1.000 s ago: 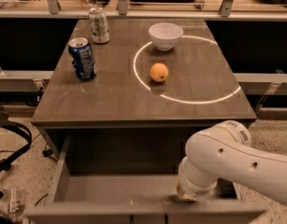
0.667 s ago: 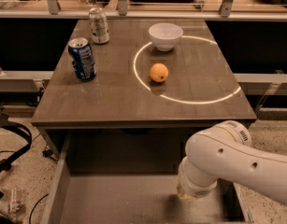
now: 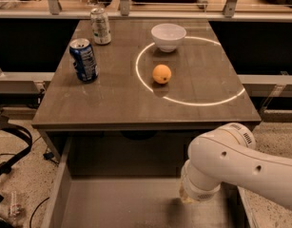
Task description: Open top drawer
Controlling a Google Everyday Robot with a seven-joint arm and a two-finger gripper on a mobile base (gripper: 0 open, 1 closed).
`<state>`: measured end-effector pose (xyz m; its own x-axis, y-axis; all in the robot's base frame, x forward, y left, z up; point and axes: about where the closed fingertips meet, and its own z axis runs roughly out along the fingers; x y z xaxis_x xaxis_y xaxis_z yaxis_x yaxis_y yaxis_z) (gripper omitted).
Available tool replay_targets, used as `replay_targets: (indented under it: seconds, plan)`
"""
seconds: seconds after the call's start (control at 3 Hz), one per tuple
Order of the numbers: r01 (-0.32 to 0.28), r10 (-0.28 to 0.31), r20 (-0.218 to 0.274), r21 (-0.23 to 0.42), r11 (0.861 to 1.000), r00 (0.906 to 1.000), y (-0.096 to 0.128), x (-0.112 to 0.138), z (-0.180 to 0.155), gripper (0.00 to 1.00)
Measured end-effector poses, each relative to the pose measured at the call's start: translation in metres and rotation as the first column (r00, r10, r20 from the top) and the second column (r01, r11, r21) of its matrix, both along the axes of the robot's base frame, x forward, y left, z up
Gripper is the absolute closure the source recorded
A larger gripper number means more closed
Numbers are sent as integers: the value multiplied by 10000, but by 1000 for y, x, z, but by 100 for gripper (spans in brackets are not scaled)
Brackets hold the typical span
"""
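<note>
Judging from the grey interior laid bare under the table [image 3: 136,113], the top drawer [image 3: 121,205] stands pulled well out toward the camera, so the opening looks nearly done; the gripper is already opening. Its long axis runs left to right, parallel to the table's front edge, mouth facing up. The gripper [image 3: 187,197] hangs low over the drawer's front right, beneath the white arm [image 3: 240,165]; whether it grasps anything cannot be told.

Table top [image 3: 112,103]: glossy wood grain
Blue can [image 3: 83,60]: shiny metal
Top drawer [image 3: 121,203]: matt grey inside
Gripper [image 3: 186,198]: inside top drawer, under smooth white plastic arm [image 3: 240,165]
</note>
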<state>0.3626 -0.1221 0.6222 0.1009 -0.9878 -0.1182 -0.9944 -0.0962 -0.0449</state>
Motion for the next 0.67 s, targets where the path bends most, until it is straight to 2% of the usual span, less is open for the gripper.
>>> replay_targets:
  seconds: [0.67]
  plan:
    - [-19, 19, 14, -28, 10000, 10000, 0, -1, 1, 13]
